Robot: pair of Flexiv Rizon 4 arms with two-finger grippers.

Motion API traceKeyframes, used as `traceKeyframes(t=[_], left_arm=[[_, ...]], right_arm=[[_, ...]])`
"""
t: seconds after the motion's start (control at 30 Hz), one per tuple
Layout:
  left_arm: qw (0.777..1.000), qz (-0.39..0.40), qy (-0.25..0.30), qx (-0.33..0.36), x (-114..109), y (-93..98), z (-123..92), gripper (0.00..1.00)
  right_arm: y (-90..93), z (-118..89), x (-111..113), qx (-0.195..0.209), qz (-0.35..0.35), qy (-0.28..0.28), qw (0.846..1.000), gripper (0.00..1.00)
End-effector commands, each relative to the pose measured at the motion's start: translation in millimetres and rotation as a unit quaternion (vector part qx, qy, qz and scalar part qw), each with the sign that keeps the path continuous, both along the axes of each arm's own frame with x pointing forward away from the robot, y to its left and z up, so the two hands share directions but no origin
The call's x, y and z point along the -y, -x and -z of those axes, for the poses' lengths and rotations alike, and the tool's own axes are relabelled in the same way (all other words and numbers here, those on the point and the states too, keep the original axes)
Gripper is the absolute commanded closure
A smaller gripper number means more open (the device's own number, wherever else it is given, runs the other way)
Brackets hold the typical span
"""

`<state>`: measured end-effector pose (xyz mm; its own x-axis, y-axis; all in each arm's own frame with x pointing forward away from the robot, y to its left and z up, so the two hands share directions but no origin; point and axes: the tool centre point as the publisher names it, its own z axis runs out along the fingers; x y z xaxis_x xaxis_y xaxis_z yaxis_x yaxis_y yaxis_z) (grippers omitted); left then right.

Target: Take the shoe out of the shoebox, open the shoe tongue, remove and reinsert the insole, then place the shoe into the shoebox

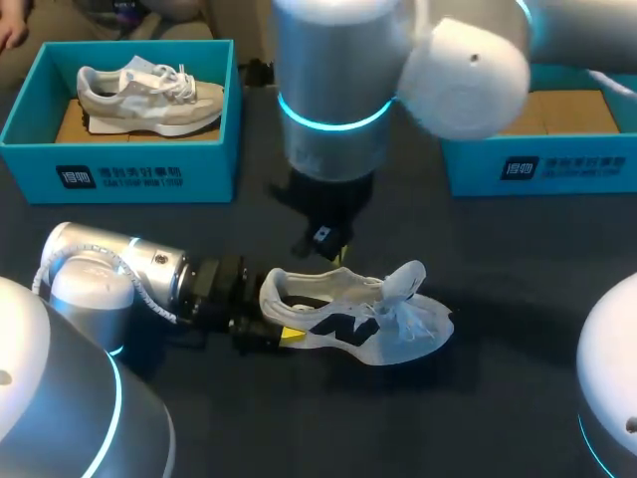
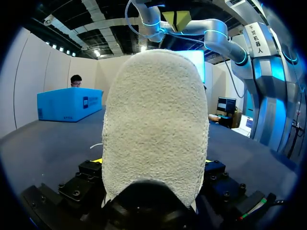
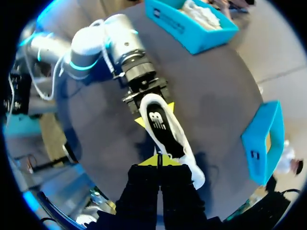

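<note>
White, soft-sided shoe (image 1: 348,319) lies on the dark table (image 1: 498,259), outside the shoebox (image 1: 542,171) — likely light, floppy. Left tool (image 1: 271,319) clamps its stiffer heel (image 1: 269,294) — right tool (image 1: 336,254) hovers just above, fingers together.

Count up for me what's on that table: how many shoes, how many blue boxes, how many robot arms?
Shoes: 2 (boxed shoe, shoe on the table)
Blue shoeboxes: 2 (left shoebox, right shoebox)
Robot arms: 2 (left arm, right arm)
Total: 6
</note>
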<state>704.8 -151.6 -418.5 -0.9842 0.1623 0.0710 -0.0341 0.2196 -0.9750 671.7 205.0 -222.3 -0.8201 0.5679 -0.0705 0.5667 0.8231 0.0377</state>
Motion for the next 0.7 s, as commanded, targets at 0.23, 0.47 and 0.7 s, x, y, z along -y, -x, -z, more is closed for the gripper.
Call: traceKeyframes(t=[0.23,0.47,0.7], left_arm=[[1.000,0.000,-0.001,0.000,0,0.9,0,1.00],[1.000,0.000,-0.001,0.000,0,0.9,0,1.00],[1.000,0.000,-0.001,0.000,0,0.9,0,1.00]], right_arm=[[-4.6,12,-21,-0.025,-0.083,0.023,0.996,1.00],[-4.6,12,-21,-0.025,-0.083,0.023,0.996,1.00],[-6.9,38,-26,-0.005,-0.124,0.045,0.991,1.00]])
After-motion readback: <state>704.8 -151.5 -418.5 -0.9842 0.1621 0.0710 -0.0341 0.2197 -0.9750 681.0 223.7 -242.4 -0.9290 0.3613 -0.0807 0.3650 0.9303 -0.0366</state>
